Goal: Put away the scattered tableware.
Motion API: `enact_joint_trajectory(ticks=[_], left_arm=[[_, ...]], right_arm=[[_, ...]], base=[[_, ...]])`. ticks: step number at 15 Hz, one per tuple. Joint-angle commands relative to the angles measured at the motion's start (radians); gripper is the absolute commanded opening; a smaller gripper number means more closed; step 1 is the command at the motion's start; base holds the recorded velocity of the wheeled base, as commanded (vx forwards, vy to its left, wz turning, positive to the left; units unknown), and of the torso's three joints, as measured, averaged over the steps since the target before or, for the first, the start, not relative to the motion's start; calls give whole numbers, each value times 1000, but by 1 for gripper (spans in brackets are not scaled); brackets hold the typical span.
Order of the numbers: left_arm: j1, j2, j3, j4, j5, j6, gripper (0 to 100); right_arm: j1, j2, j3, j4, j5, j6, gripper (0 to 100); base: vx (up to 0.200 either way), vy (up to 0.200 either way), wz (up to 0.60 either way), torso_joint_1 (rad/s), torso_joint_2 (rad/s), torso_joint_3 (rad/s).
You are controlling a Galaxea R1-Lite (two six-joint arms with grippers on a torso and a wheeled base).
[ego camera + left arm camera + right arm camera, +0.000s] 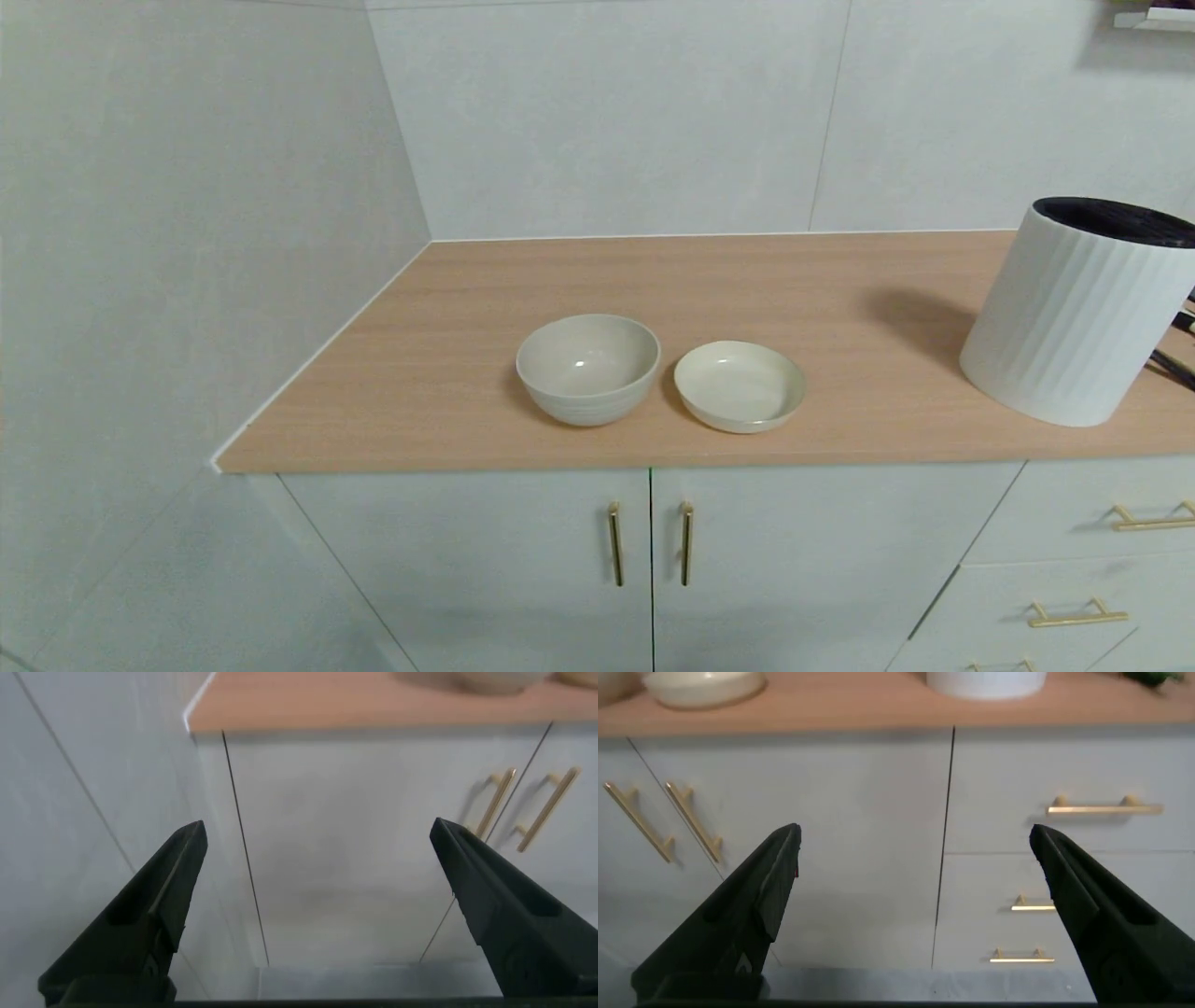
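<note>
Both my claws gape wide, empty: left claw [318, 829] and right claw [915, 833] low before the cabinet doors [523, 560]. Deep bowl [588, 369] and shallow dish [739, 385] sit just beside each other on the counter [420, 373], near its front edge.

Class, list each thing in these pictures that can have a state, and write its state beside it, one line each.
Deep bowl: upright, empty, on the counter.
Shallow bowl: upright, empty, beside the deep bowl.
Ribbed container: standing, top open.
Cupboard doors: shut.
Drawers: shut.
Left tool: open, holding nothing.
Right tool: open, holding nothing.
</note>
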Motion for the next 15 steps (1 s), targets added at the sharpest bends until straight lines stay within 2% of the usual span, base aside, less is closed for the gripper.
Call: enact_joint_trajectory(ticks=[1,15], left_arm=[[0,2,0,0,0,0,100],[0,2,0,0,0,0,100]], right_arm=[[1,0,0,0,1,0,100],[1,0,0,0,1,0,100]], base=[[0,0,0,-217,500,286],[0,0,0,-176,472,294]])
